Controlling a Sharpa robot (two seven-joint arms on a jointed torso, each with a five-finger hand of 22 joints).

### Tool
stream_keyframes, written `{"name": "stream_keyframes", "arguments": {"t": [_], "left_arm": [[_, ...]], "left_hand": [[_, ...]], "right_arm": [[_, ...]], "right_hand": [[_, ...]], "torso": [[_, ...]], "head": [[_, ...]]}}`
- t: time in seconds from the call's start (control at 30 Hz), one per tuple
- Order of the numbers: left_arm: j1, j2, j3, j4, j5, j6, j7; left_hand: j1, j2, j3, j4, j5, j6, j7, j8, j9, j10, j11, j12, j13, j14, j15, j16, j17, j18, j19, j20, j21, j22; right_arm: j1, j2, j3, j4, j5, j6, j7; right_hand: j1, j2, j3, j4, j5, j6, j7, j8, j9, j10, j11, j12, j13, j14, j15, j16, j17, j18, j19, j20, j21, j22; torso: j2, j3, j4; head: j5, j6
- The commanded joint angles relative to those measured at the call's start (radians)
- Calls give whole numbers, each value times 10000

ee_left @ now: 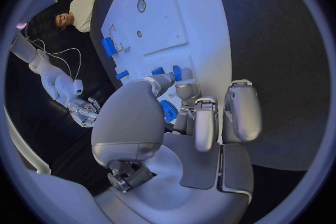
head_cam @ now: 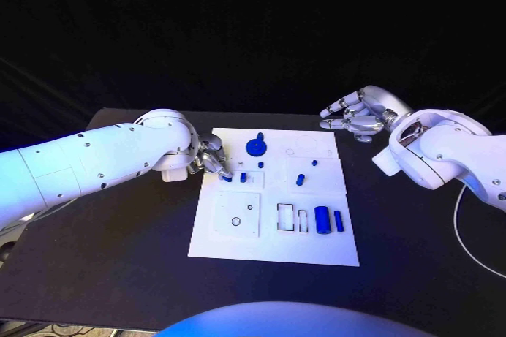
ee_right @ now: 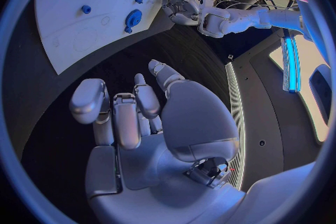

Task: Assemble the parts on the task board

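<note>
Left hand [head_cam: 211,160] at the board's [head_cam: 227,243] left edge, pinching a small blue peg [head_cam: 227,178], likely for seating. Right hand [head_cam: 360,112] off the far right corner, empty, fingers loosely apart, clear of the work.

left hand [head_cam: 211,160]: from the head camera I cannot tell if its fingertips pinch the small blue part [head_cam: 227,178] or only touch it.
same part, left wrist view: the thumb and fingers [ee_left: 187,92] cover most of it (I see only blue bits between them).
blue gear [ee_left: 168,111]: half hidden behind the fingers.
right hand [head_cam: 358,112]: its palm side is turned away from the head camera.
task board [ee_right: 84,28]: cut off at the circle's rim in the right wrist view.
</note>
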Motion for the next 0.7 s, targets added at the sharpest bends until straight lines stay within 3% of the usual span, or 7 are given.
{"name": "stream_keyframes", "arguments": {"t": [0.03,0.2,0.33,0.5,0.57,0.7], "left_arm": [[-26,28,-18,1,-109,247,-73],[-25,70,-18,23,-110,171,-146],[-25,145,-18,2,-110,157,-216],[-24,218,-20,-28,-110,204,-333],[-24,247,-21,-37,-110,198,-407],[-24,276,-22,-54,-110,187,-492]], "left_hand": [[15,49,1335,-1277,48,81,-40,33,-3,109,-5,50,15,1019,-76,24,2635,36,156,-67,48,539],[-168,76,1364,-1220,79,146,-55,28,-3,178,-12,95,59,1019,-80,24,2635,30,167,-72,67,566],[-705,149,1238,-936,66,324,-132,23,-12,350,-56,276,249,1019,-106,24,2635,15,199,-86,127,638],[-1146,93,1050,-782,57,502,-209,-29,-50,492,-115,456,456,1019,-162,24,2635,-4,241,-129,209,729],[-1211,52,991,-792,50,545,-227,-44,-59,519,-130,494,502,1019,-177,24,2635,-7,248,-144,218,742],[-1333,8,851,-783,40,625,-252,-62,-72,552,-148,536,556,1019,-208,24,2635,-14,262,-171,245,775]], "right_arm": [[-4,-3,3,18,-3,73,62],[-4,-2,3,23,-4,75,65],[-4,0,3,25,-4,74,66],[-4,-4,3,32,-3,75,68],[-4,-8,3,32,25,81,67],[-4,-14,3,27,77,88,65]], "right_hand": [[61,28,67,3,35,-4,5,59,15,-83,15,-45,-11,540,-53,-59,238,136,-84,18,-36,-17],[61,28,67,3,35,-4,5,59,15,-83,15,-45,-11,540,-53,-59,238,136,-84,18,-36,-17],[61,28,67,3,35,-4,5,59,15,-83,15,-45,-11,540,-53,-59,238,136,-84,18,-36,-17],[61,28,67,3,35,-4,5,59,15,-83,15,-45,-11,540,-53,-59,238,136,-84,18,-36,-17],[61,28,67,3,35,-4,5,59,15,-83,15,-45,-11,540,-53,-59,238,136,-84,18,-36,-17],[61,28,67,3,35,-4,5,59,15,-83,15,-45,-11,540,-53,-59,238,136,-84,18,-36,-17]], "torso": [[0,0,-5],[-3,1,-9],[-12,10,-1],[-10,15,-12],[-7,9,-10],[-6,14,-15]], "head": [[5,-20],[2,-32],[-2,-31],[0,-38],[-60,-32],[-15,-35]]}}
